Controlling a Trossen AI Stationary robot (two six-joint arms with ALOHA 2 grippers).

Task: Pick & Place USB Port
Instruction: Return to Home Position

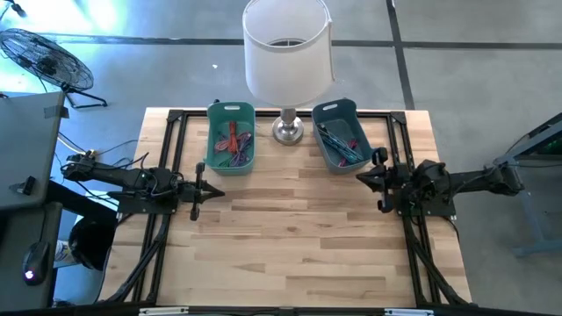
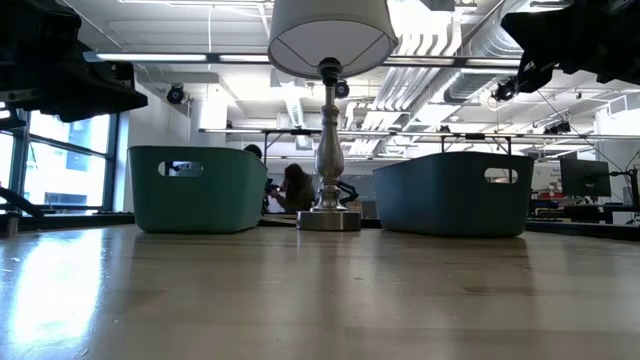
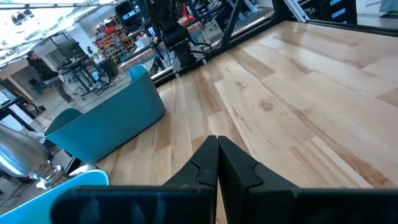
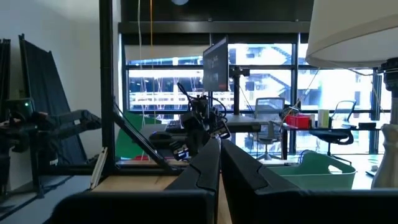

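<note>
Already the red and purple charger cables (image 1: 234, 142) lie tangled inside the green plastic bin (image 1: 213, 132) at the far side of the pale wooden counter (image 1: 299, 246). The blue patterned cables (image 1: 336, 140) lie in the blue plastic bin (image 1: 355, 123) to its right. Between the bins stands a silver-based lamp with a white shade (image 1: 288, 48). The left claw (image 1: 218, 193) hovers on the near side of the green bin with its fingers together. The right claw (image 1: 360, 175), fingers likewise pressed together, hangs just beside the blue bin.

High view overhead, straight down; low view at tabletop (image 2: 320, 300), level; share lamp (image 1: 288, 53), green bin (image 2: 195, 190).
</note>
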